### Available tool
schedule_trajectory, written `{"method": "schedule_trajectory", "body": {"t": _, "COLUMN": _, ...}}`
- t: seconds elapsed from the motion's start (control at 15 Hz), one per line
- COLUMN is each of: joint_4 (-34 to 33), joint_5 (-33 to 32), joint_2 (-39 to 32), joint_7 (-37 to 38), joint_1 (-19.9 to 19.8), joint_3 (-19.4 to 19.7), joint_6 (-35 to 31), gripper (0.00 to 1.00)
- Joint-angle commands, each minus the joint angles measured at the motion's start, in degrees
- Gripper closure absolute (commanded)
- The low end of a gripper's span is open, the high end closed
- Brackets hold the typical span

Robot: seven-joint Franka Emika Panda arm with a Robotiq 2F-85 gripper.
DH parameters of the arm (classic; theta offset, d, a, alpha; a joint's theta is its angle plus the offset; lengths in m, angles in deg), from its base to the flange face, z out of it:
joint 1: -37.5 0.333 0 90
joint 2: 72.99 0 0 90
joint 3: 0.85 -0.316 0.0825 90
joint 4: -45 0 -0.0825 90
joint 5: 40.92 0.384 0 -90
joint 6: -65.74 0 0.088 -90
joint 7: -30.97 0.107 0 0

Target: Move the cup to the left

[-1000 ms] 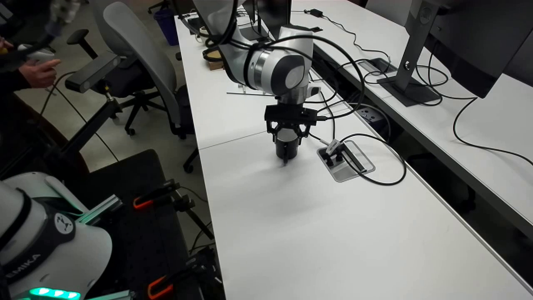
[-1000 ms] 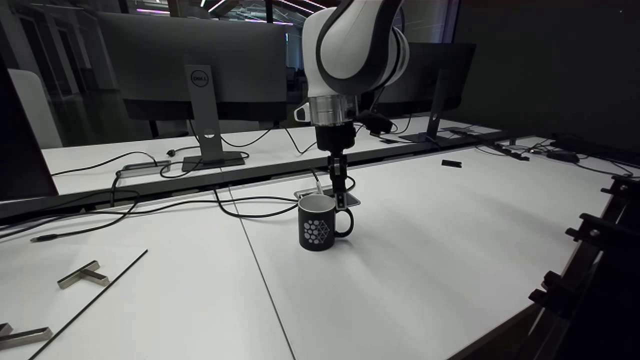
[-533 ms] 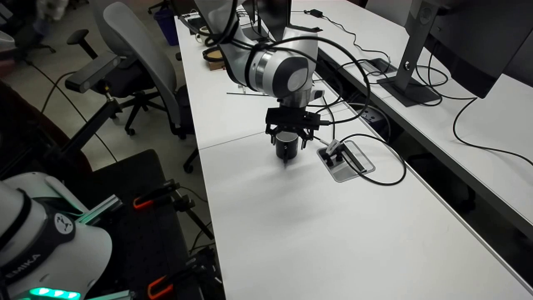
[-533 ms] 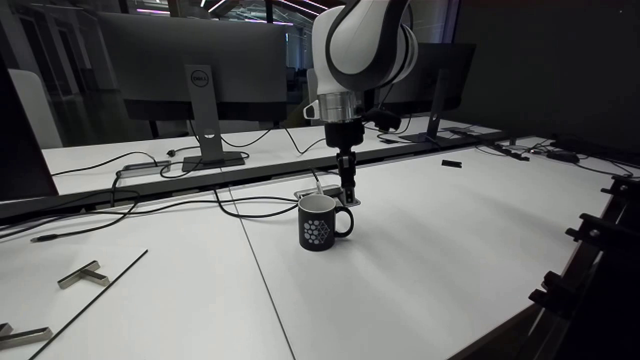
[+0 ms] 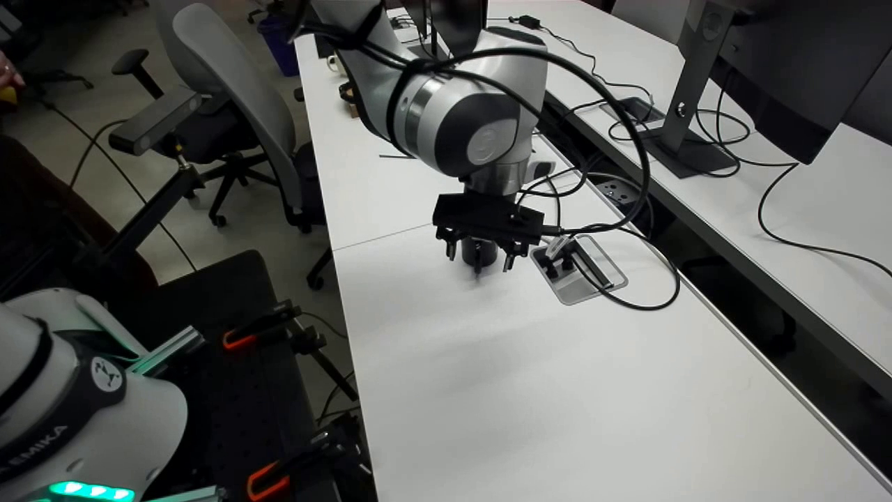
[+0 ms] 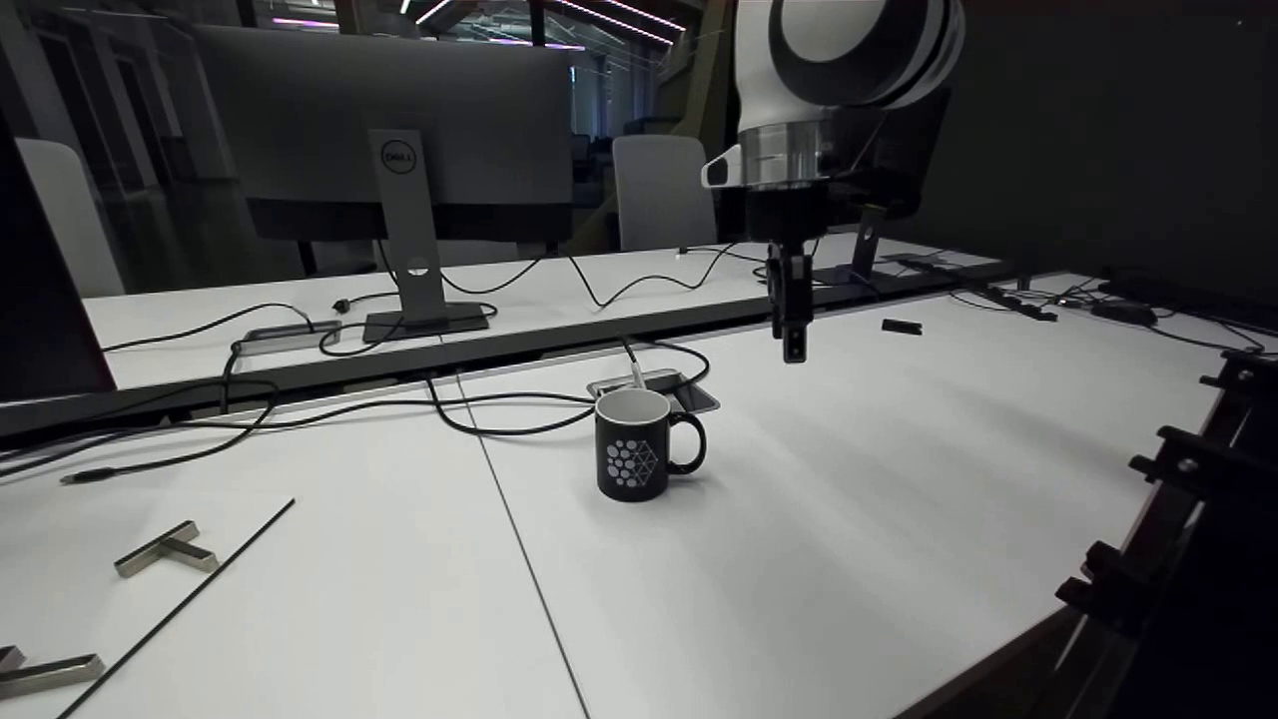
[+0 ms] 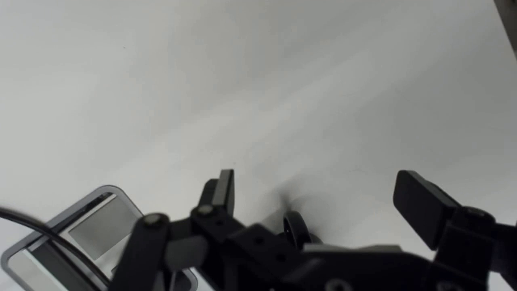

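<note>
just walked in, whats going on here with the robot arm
A white and black robot arm holds its open, black two-fingered hand above a flat white tabletop. It grips nothing: the black cylindrical mug with pale printed dots stands upright on that tabletop, apart from the hand. The job is moving the mug left; whether that is done, I can't tell.

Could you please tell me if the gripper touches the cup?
Apart: an exterior view shows the gripper clear of the cup, with white tabletop visible between them.
</note>
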Motion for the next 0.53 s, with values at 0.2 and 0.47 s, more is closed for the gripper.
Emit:
{"method": "schedule_trajectory", "body": {"t": 0.2, "joint_4": 7.97, "joint_5": 0.99, "joint_2": 7.14, "joint_7": -1.84, "joint_1": -1.21, "joint_3": 1.16, "joint_6": -5.22, "gripper": 0.00}}
{"method": "schedule_trajectory", "body": {"t": 0.47, "joint_4": 7.56, "joint_5": 0.93, "joint_2": 6.60, "joint_7": -1.79, "joint_1": -0.94, "joint_3": 1.16, "joint_6": -5.13, "gripper": 0.00}}
